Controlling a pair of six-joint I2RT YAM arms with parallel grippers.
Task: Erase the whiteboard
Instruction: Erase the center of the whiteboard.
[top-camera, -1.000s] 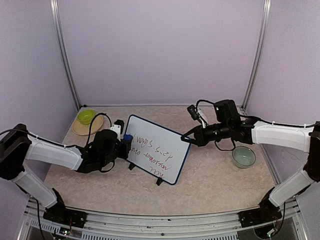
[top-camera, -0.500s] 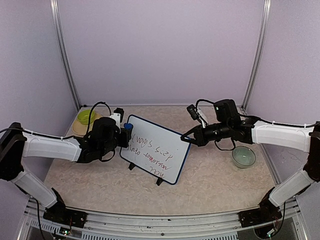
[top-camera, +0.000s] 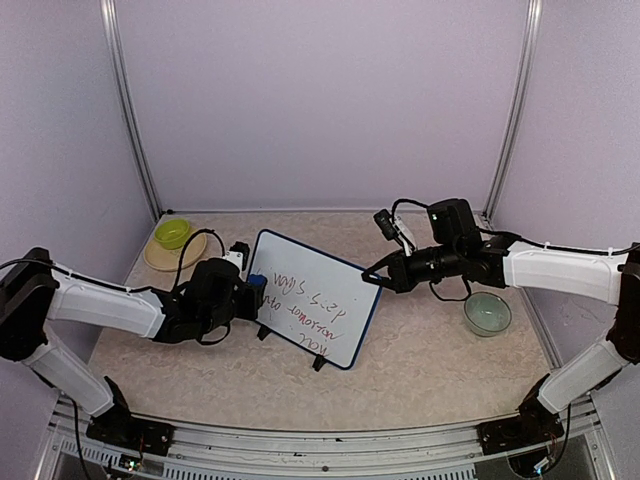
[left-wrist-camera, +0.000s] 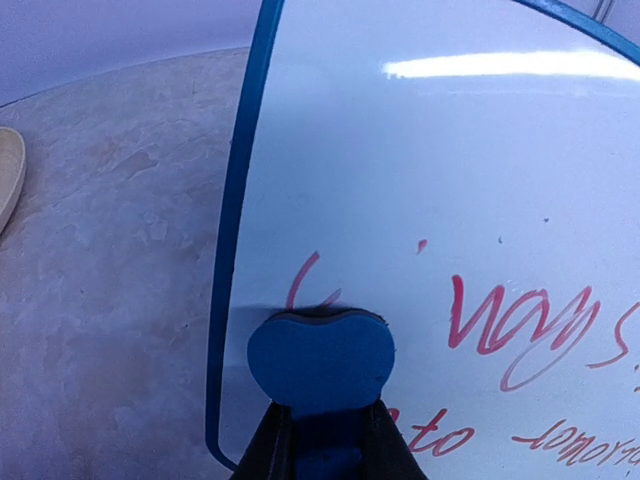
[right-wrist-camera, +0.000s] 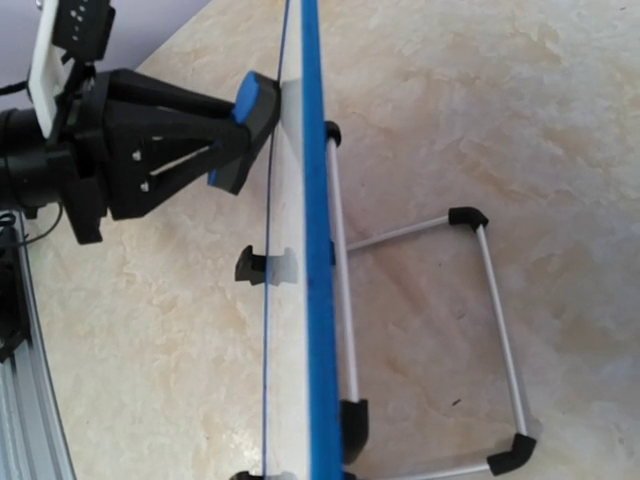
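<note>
Wiping: left gripper (left-wrist-camera: 320, 432) clamps blue eraser block (left-wrist-camera: 320, 360) at blue-framed white whiteboard (left-wrist-camera: 450, 150)'s left edge; right gripper (top-camera: 374, 276) pinches right corner. Press evenly across red writing (left-wrist-camera: 520, 320).

The whiteboard (top-camera: 315, 310) stands centrally, a bowl (top-camera: 487, 312) to its right; back left, another bowl (top-camera: 172, 233) seemingly on a plate (top-camera: 187, 256).

Red handwriting (left-wrist-camera: 520, 320) on whiteboard (left-wrist-camera: 450, 150); only "to", "tomorrow" and "now" legible, toward bottom edge; remaining words scrawled, partly cut off, unreadable.
</note>
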